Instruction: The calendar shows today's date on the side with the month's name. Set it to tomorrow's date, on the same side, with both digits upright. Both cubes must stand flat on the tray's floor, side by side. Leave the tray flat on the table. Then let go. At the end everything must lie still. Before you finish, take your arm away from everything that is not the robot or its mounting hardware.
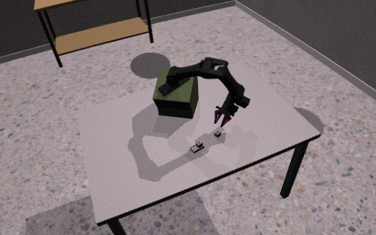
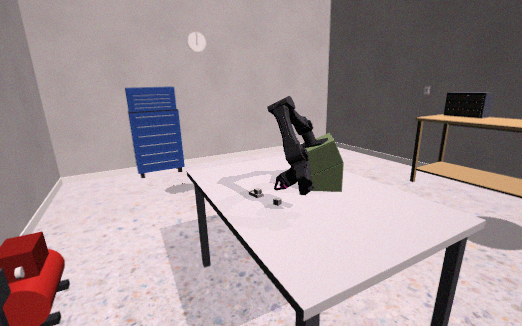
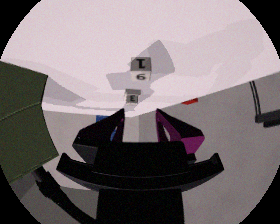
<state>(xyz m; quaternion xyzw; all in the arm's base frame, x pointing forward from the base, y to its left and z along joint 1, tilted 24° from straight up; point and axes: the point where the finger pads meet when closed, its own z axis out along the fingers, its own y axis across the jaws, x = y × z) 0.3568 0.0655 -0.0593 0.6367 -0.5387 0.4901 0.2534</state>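
The small calendar tray [image 1: 196, 148] lies on the white table with one digit cube [image 1: 198, 143] standing in it. A second digit cube [image 1: 217, 133] sits loose on the table to the right of the tray, apart from it. My gripper [image 1: 222, 120] hangs a little above and behind the loose cube, fingers partly open with nothing between them. In the exterior view the gripper [image 2: 279, 185] is beside the tray [image 2: 255, 195] and behind the loose cube [image 2: 277, 201]. The wrist view shows the fingers apart and the small cubes [image 3: 140, 78] ahead; a 6 and a 1 are readable, the other digits are too small.
The green base block [image 1: 176, 96] carrying the arm stands behind the tray. The table's front edge [image 1: 210, 180] is close to the tray. A wooden shelf [image 1: 95, 32] and a blue cabinet [image 2: 154, 131] stand off the table.
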